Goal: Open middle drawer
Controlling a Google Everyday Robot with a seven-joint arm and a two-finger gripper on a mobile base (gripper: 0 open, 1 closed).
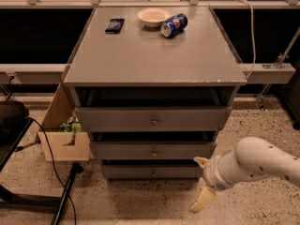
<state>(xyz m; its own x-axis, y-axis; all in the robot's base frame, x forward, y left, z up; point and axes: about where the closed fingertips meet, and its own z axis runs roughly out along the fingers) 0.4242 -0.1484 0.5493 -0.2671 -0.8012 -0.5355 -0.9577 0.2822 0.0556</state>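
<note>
End effector (202,183) low-right; middle drawer (123,150) front seemingly clear.

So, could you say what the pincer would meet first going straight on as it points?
Likely the speckled floor in front of the bottom drawer; the pincer points down-left, low right of the cabinet, though depth is unclear.

A speckled, sandy-coloured floor (140,205) is seen around a grey cabinet (82,97) whose flat surface (154,55) is evenly lit from above. Behind it, dark panels (37,36) are framed by a pale rail (56,4), and a white cord (253,36) is hung down at the right. An open wooden box (63,146) is set on the floor just beside the cabinet's left side, a black cable (49,153) is trailed in front of it, and the gripper (196,184) is held low over the floor at the cabinet's lower right corner, its jaws apart.
</note>
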